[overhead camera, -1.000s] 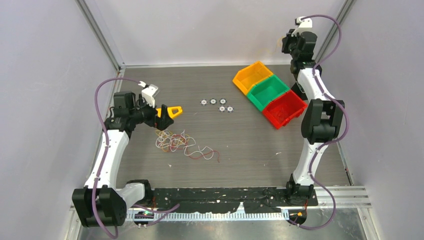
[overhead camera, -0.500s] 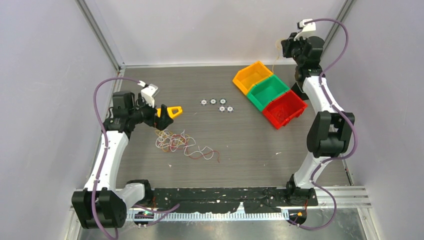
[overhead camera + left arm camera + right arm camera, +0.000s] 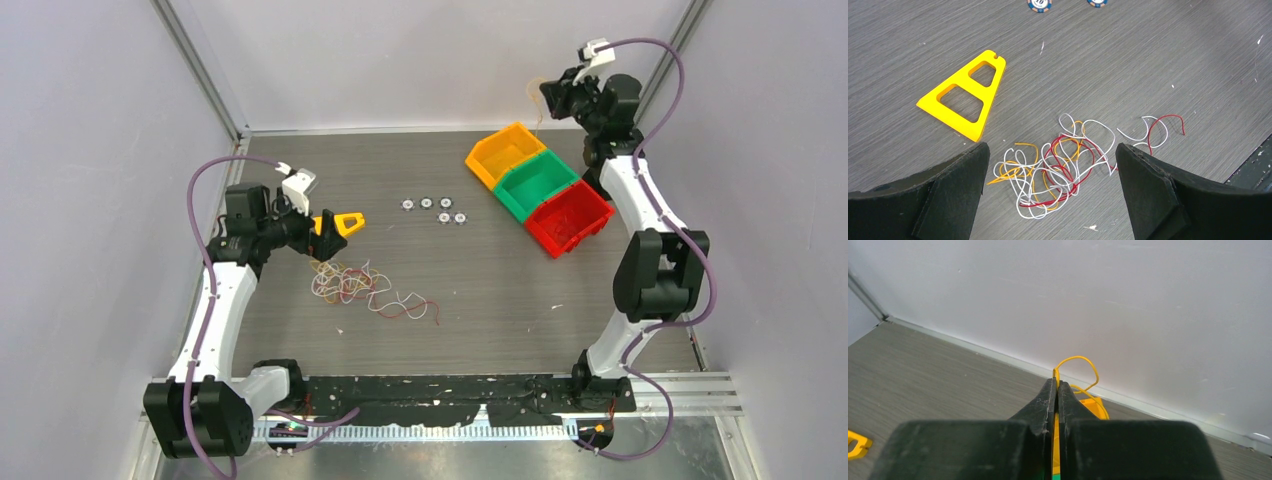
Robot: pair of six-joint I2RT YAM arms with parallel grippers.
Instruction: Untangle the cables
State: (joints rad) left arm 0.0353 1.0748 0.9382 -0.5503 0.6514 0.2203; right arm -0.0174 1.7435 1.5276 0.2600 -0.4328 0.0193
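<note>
A tangle of thin white, red and yellow-orange cables (image 3: 365,288) lies on the table left of centre; in the left wrist view the cables (image 3: 1068,162) lie between my fingers. My left gripper (image 3: 322,250) is open and hovers over the tangle's left end, touching nothing. My right gripper (image 3: 546,93) is raised at the back right, above the yellow bin (image 3: 505,151). It is shut on a thin yellow cable (image 3: 1079,371) that loops up past the fingertips and hangs down towards the bin.
A yellow triangular plastic piece (image 3: 343,222) lies beside the left gripper; the left wrist view shows it as well (image 3: 964,95). Several poker chips (image 3: 435,208) sit mid-table. A green bin (image 3: 537,183) and a red bin (image 3: 568,217) adjoin the yellow one.
My right arm has swung left and forward at the back, carrying the yellow cable to above the yellow bin. The left arm and the tangle have not moved.
</note>
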